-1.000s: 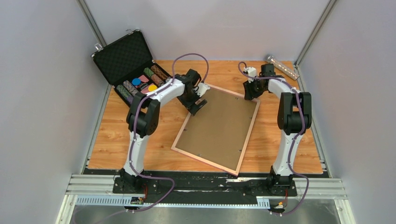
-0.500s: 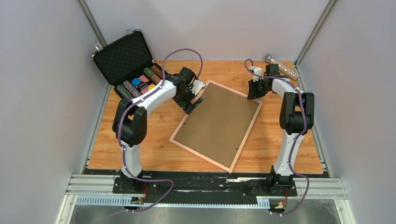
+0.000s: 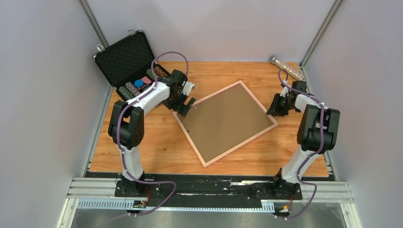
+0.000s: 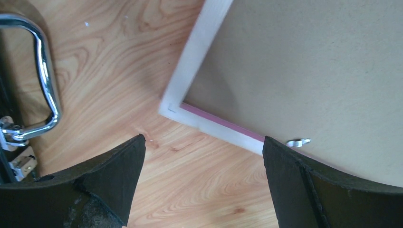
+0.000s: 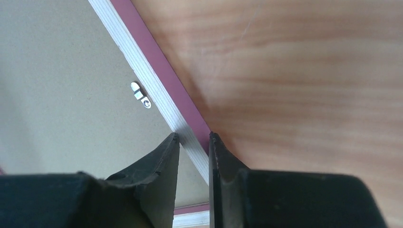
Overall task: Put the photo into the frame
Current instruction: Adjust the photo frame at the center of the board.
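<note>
Right fingers (image 5: 157, 180), your arm stretched low, pinch the frame (image 3: 241, 145) rail; left fingers (image 4: 109, 180) hover wide over its corner.

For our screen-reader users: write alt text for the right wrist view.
The right hand pinches the thin rail of the frame near a corner. The frame lies back-up on the wooden table, showing its brown backing board and a small metal clip.
</note>
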